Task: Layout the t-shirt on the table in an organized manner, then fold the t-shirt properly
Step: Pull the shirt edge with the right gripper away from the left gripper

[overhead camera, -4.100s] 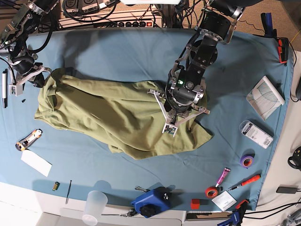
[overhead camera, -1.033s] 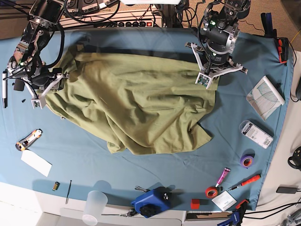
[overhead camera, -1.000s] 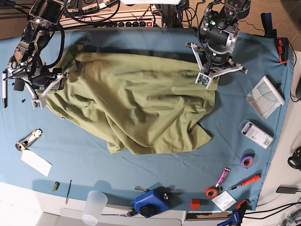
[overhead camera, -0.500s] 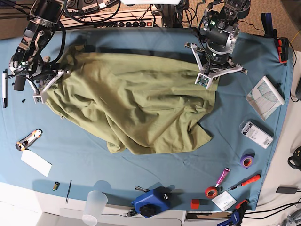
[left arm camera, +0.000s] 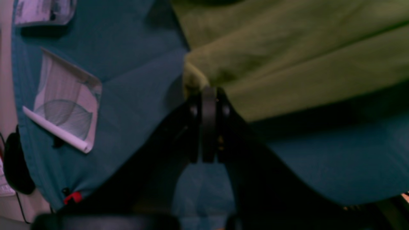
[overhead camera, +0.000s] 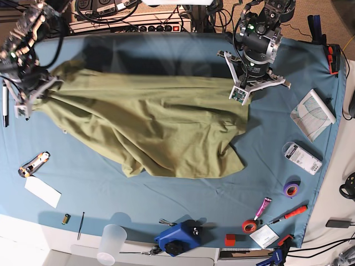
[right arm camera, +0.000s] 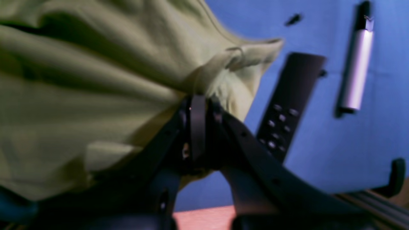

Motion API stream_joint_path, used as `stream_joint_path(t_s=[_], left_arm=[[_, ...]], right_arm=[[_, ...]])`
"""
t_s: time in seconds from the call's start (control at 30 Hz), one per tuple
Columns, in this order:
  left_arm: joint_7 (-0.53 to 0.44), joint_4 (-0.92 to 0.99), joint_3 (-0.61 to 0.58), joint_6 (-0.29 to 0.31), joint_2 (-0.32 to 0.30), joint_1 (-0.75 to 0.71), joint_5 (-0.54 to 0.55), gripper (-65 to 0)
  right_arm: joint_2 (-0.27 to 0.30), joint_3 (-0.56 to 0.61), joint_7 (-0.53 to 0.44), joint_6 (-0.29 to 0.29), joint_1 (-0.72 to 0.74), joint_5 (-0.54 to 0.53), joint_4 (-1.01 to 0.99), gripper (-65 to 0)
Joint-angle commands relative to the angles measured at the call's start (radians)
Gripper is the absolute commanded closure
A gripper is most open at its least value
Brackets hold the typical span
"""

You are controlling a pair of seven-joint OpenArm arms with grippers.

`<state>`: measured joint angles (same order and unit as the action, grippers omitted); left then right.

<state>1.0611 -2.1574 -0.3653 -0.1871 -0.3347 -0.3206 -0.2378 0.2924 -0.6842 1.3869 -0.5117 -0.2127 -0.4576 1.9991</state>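
Observation:
The olive-green t-shirt (overhead camera: 150,127) hangs stretched between both grippers over the teal table (overhead camera: 166,205), its lower part resting on the cloth. My left gripper (overhead camera: 241,95) is shut on the shirt's right edge; in the left wrist view the shut gripper (left arm camera: 204,95) pinches the green fabric (left arm camera: 287,48). My right gripper (overhead camera: 25,105) is shut on the shirt's left edge near the table's left side; in the right wrist view the gripper (right arm camera: 198,102) pinches a hem of the shirt (right arm camera: 80,80).
A black remote (right arm camera: 287,105) and a silver pen (right arm camera: 354,70) lie by the right gripper. A white pad (overhead camera: 313,113), a plastic box (overhead camera: 301,158), tape rolls (overhead camera: 291,188), screwdrivers (overhead camera: 288,215), a blue tool (overhead camera: 177,238), a cup (overhead camera: 111,244) and a cutter (overhead camera: 33,163) line the edges.
My left gripper has pulled the shirt's right edge further right, drawing the upper edge taut. The lower hem has shifted left. The right gripper has stayed nearly in place.

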Motion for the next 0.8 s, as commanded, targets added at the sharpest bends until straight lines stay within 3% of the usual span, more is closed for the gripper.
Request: stream_joint_path(t_s=[0.0,0.2,0.3,0.43,0.63,0.77], left_arm=[[-0.014,-0.018,0.002,-0.007,-0.003,0.002,-0.021,0.0],[-0.014,-0.018,0.002,-0.007,-0.003,0.002,-0.02,0.0],[-0.014,-0.018,0.002,-0.007,-0.003,0.002,-0.02,0.0],[-0.014,-0.018,0.002,-0.007,-0.003,0.002,-0.02,0.0],[-0.014,-0.018,0.002,-0.007,-0.003,0.002,-0.02,0.0],[-0.014,-0.018,0.002,-0.007,-0.003,0.003,-0.02,0.0]], right_arm=[[0.018,-0.028,-0.011,0.003,-0.009,-0.006,0.013,0.0],[0.018,-0.069,-0.012,-0.003,-0.078,-0.029,0.008,0.0],[0.018,-0.069,-0.011,-0.04,-0.081,-0.074,0.008,-0.2],[0.014,-0.069,-0.029,-0.042,-0.081,-0.095,0.008,-16.2],[0.011,-0.069,-0.03,-0.042,-0.081,-0.095,0.006,-16.6],[-0.023,-0.068,-0.042,-0.042,-0.081,-0.095,-0.041,-16.6]])
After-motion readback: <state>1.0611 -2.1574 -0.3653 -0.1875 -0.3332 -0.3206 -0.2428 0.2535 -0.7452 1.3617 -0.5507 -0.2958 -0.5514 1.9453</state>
